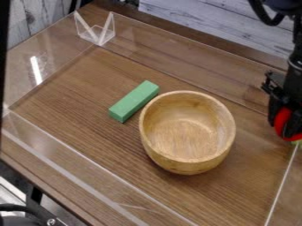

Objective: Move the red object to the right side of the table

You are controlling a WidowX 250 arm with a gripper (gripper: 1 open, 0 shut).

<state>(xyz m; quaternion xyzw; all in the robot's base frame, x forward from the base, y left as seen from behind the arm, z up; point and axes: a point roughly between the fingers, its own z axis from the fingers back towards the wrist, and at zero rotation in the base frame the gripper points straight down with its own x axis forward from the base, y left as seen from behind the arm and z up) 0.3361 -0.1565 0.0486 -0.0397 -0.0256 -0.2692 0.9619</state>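
The red object [283, 123] shows as a bright red patch at the right edge of the view, between the black fingers of my gripper [284, 122]. The gripper points straight down and is shut on it, just above the brown wood-grain table [83, 106] near its right wall. Part of the red object is hidden by the fingers and cut off by the picture's edge.
A wooden bowl [188, 131] stands just left of the gripper. A green rectangular block [133, 100] lies to the left of the bowl. Clear acrylic walls [48, 48] ring the table, with a clear bracket [94, 29] at the back left corner.
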